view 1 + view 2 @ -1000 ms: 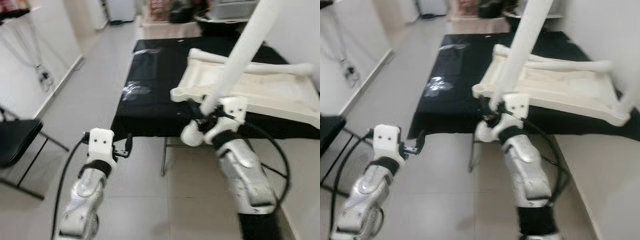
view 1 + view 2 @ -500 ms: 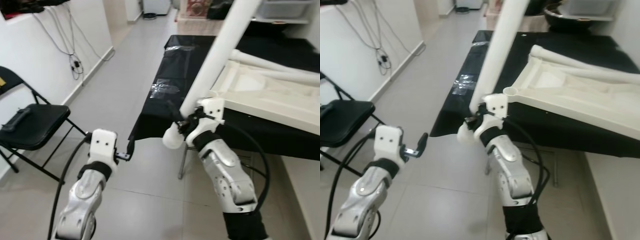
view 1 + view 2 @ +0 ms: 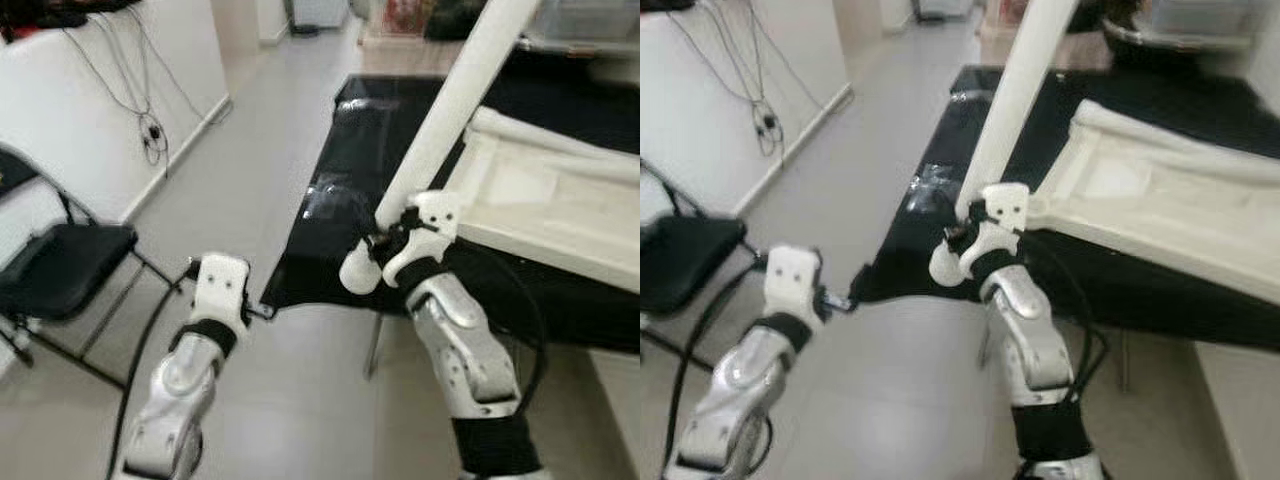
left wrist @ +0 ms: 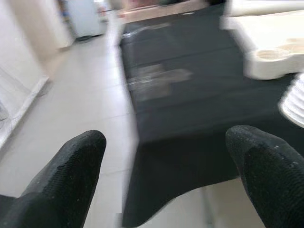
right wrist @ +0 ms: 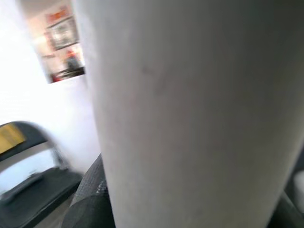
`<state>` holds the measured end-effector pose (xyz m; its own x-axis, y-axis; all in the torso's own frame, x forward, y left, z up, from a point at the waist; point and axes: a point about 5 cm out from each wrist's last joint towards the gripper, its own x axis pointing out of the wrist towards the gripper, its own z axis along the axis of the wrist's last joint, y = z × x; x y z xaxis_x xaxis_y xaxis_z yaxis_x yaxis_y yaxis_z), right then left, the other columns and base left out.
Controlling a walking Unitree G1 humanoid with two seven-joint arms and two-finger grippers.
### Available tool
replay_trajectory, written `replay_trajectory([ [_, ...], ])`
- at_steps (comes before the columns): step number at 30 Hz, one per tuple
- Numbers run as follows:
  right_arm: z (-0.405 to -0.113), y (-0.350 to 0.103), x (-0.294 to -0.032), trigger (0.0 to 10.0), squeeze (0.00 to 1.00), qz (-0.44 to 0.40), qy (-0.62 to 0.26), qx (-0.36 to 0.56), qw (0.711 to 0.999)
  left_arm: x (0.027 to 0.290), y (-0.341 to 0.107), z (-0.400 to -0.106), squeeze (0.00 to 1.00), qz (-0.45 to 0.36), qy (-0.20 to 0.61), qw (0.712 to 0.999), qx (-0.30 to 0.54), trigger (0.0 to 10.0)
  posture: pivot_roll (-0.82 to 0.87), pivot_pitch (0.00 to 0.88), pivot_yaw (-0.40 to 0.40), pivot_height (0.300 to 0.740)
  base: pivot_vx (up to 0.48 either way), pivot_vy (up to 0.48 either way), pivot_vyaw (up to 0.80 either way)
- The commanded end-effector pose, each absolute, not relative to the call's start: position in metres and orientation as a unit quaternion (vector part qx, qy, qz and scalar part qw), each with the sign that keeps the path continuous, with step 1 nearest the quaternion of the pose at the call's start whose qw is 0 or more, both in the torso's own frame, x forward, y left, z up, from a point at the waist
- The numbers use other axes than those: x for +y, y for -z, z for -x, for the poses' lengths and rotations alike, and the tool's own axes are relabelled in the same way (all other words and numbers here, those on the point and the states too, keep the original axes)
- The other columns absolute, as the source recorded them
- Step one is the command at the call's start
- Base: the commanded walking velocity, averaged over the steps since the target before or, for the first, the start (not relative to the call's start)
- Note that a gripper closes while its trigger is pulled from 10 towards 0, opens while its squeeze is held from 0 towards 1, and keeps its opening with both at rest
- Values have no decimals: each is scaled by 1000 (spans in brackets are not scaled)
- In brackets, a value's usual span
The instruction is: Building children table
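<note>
**Leg carried away from the upturned tabletop**

The white table leg [image 3: 450, 110], a long round tube, slants up and away from the right gripper [image 3: 388, 232], whose black fingers pinch it near its lower end, over the black-draped bench [image 3: 340, 200]. To its right, the white child's tabletop [image 3: 545, 200] lies underside up on the bench, its corner socket [image 4: 271, 54] empty. The left gripper [image 3: 262, 308], fingers [image 4: 71, 161] spread and holding nothing, hovers over the tiled floor [image 3: 260, 150] near the cloth's corner. A black folding chair [image 3: 55, 270] stands far left. Judged step: fitting a leg. Next, its end must be aligned over the socket and pressed in squarely.
</note>
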<state>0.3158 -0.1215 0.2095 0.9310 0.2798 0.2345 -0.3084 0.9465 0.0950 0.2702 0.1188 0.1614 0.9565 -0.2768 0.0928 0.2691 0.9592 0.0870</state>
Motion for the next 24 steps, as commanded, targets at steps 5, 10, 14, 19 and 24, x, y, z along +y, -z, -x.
replay_trajectory([
  [5,-319,-215,-126,10000,0,-70,-130,-121,982,117,-157,-269,0,-37,148,988,-41,10000,-67,59,4,740,0,0,0],
  [10,-320,-216,-128,10000,0,-69,-124,-122,982,116,-157,-269,0,-34,150,987,-41,10000,-66,61,3,740,0,0,0],
  [14,-320,-215,-129,10000,0,-65,-122,-120,983,116,-157,-270,0,-24,150,988,-41,10000,-71,62,6,740,277,0,0],
  [19,-320,-212,-130,10000,0,-62,-119,-115,984,118,-156,-272,0,-20,147,988,-40,10000,-73,63,7,740,343,0,0],
  [24,-321,-210,-129,10000,0,-65,-124,-104,985,118,-157,-272,0,-19,148,988,-41,10000,-73,61,9,740,370,0,-480],
])
